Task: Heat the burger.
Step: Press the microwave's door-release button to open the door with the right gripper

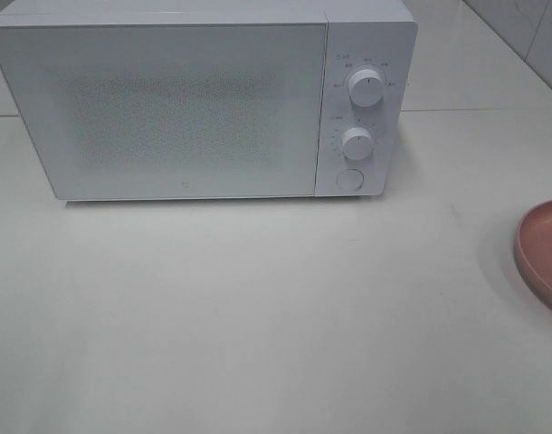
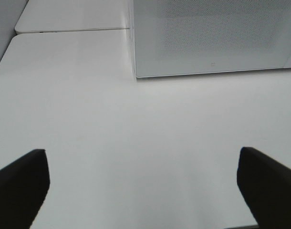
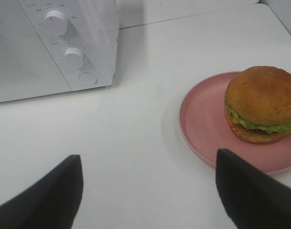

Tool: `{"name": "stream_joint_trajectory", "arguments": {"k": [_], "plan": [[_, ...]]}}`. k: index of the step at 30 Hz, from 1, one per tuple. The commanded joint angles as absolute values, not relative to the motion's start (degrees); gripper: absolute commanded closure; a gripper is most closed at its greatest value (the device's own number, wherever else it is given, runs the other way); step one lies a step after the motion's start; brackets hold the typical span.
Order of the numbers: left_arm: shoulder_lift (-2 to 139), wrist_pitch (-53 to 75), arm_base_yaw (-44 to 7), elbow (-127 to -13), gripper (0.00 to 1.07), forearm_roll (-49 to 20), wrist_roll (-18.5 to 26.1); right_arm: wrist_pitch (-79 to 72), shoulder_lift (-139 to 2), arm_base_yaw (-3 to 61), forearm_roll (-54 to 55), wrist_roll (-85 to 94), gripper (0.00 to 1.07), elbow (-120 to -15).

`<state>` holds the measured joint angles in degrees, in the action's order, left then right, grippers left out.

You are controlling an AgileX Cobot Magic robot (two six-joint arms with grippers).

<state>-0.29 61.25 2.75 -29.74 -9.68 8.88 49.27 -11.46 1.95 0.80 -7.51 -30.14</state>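
Microwave [image 1: 185,108]: smooth white casing, slight sheen; door finely dotted. 2 knobs [image 1: 366,88]: smooth white, plastic-looking. Table [image 1: 258,316]: smooth matt white. Plate [image 3: 207,119] just ahead of right gripper [image 3: 148,160]: matt pink. Burger [image 3: 262,102] bun: soft sheen, faintly rough.

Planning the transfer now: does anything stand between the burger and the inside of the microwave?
Yes: the microwave door is shut, closing off the inside. On the table between it and the pink plate holding the burger, nothing else is visible.
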Motion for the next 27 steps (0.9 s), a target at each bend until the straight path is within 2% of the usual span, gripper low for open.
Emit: {"name": "stream_joint_trajectory", "arguments": {"k": [1,27], "plan": [[-1.60,61.48,2.86,-29.62,0.07,-10.20,8.59,44.81,-15.07,1.83,0.74,-7.68,0.33,-30.65],[-1.60,61.48,2.86,-29.62,0.07,-10.20,8.59,24.87,-33.86,1.83,0.74,-7.45,0.33,-30.42]]}}
